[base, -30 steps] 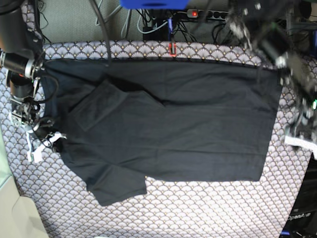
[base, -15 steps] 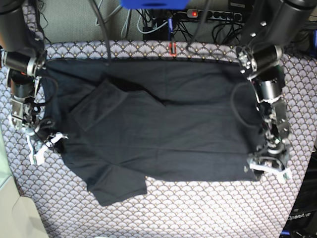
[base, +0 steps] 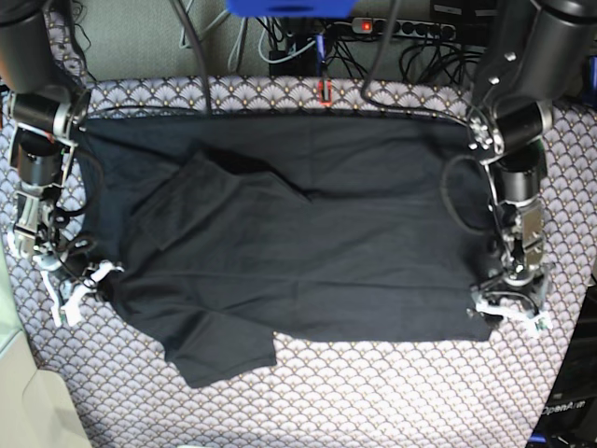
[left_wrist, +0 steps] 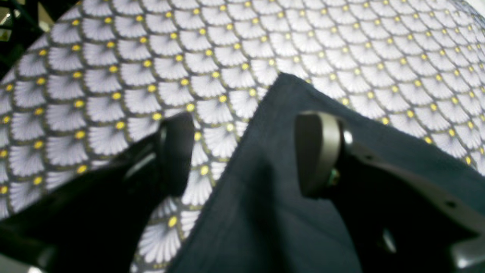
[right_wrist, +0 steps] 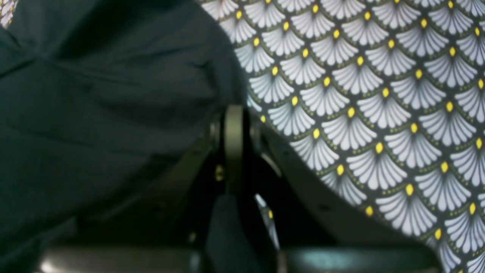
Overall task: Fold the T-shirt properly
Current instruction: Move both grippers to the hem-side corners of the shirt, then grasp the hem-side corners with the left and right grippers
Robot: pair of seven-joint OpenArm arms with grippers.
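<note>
The dark T-shirt point(base: 326, 243) lies spread on the scallop-patterned cloth, with one sleeve folded inward at the upper left and the other sticking out at the lower left. My left gripper point(base: 508, 313) is down at the shirt's lower right corner. In the left wrist view the left gripper point(left_wrist: 244, 151) is open and straddles the T-shirt point(left_wrist: 265, 212) edge, one finger point(left_wrist: 176, 151) over the cloth and the other point(left_wrist: 316, 151) over the fabric. My right gripper point(base: 79, 280) sits at the shirt's left edge. The right wrist view shows that gripper point(right_wrist: 233, 113) shut, with the T-shirt point(right_wrist: 94, 94) bunched at its tips.
The patterned cloth point(base: 373, 392) covers the table around the shirt. Cables and a power strip point(base: 401, 28) run behind the far edge, near a small red marker point(base: 325, 91). Black equipment point(base: 569, 401) stands at the lower right and a pale surface point(base: 28, 411) at the lower left.
My left arm swung in from the right edge and came down at the shirt's lower right corner, its jaws opening wider. The right gripper stayed shut and barely shifted.
</note>
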